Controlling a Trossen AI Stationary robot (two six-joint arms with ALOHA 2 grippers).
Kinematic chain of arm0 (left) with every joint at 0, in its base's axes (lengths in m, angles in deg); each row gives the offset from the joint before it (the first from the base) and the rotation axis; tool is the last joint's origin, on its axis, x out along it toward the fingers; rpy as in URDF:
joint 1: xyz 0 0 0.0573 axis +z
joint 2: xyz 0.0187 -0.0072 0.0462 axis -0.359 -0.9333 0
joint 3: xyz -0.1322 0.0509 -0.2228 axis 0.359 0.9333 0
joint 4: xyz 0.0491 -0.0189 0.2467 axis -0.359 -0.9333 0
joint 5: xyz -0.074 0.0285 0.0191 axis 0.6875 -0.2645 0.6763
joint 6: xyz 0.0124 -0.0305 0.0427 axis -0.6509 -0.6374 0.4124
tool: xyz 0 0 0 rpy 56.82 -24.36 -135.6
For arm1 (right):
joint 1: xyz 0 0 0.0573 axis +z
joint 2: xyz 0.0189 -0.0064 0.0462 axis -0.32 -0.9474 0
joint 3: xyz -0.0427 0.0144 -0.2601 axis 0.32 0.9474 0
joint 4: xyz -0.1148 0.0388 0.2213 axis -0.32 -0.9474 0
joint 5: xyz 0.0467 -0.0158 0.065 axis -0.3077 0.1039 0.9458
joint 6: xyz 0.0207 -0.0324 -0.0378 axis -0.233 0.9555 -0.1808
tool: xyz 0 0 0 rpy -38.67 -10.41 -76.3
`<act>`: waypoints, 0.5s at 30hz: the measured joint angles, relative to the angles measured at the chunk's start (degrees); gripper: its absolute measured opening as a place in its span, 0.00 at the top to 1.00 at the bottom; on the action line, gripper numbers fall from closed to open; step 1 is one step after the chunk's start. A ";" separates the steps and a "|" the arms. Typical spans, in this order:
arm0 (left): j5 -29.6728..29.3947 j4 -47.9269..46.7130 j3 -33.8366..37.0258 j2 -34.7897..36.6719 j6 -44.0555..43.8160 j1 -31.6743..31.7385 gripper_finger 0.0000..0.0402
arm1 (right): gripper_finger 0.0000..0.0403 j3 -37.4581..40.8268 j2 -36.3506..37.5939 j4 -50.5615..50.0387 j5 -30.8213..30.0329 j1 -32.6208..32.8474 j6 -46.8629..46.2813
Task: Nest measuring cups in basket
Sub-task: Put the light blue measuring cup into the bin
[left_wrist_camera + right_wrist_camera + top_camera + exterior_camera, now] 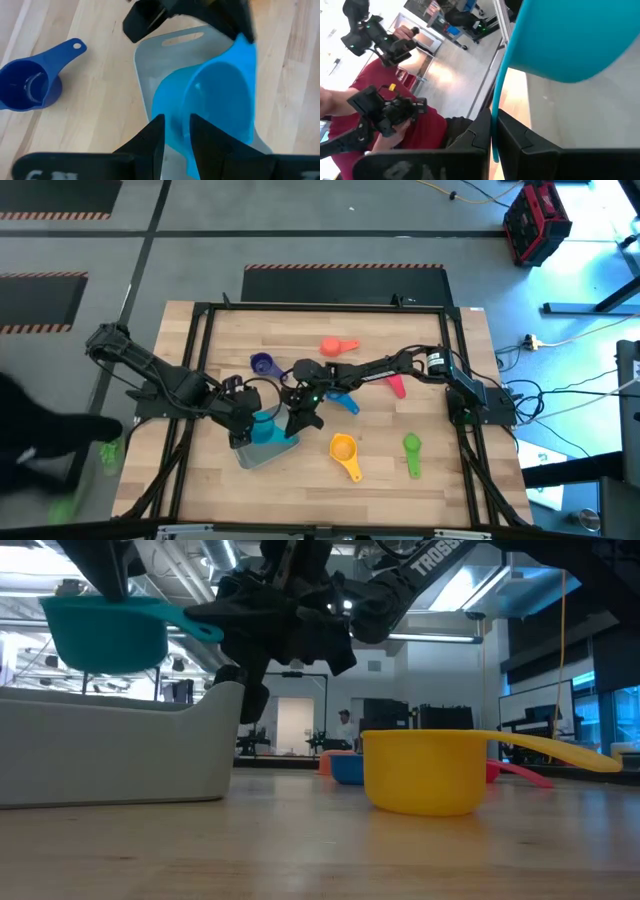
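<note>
Right gripper (494,131): closed on the flat handle of the teal cup (105,632), bowl held clear above the basket (120,755), handle running level from the bowl back toward this gripper. Left gripper (175,132): fingers still part open around the rim of the same teal cup (210,110), one inside the bowl and one outside, while the cup hangs between both arms directly over the tray. Basket (262,448): pale grey, on the near left part of the worktop (400,480), nothing visible inside it; the cup needs only go straight down, and the right gripper is closer to it. Remaining cups, lying loose on the worktop: purple cup (262,364) just behind the grippers; coral-orange cup (338,346) farther back; blue cup (343,401) beside the right arm; pink-red cup (397,386) partly under that arm; yellow-orange cup (345,452) and green cup (412,450) toward the near right, well apart from the basket. Judgement: largest cup is being placed first; the six others are yet to be nested. A person in a red top shows beyond the worktop.
</note>
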 joint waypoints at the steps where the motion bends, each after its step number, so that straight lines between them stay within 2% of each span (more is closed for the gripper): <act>1: 0.00 -0.12 0.00 0.00 0.00 0.03 0.79 | 0.94 0.00 0.01 0.17 0.01 0.00 -0.11; 8: -0.68 -0.49 0.00 -0.29 -0.03 0.04 0.79 | 0.94 0.00 0.01 1.17 -0.01 0.00 -2.62; 15: 0.31 -1.40 0.07 -3.42 0.09 0.26 0.79 | 0.94 0.04 0.01 11.01 0.36 0.04 -12.39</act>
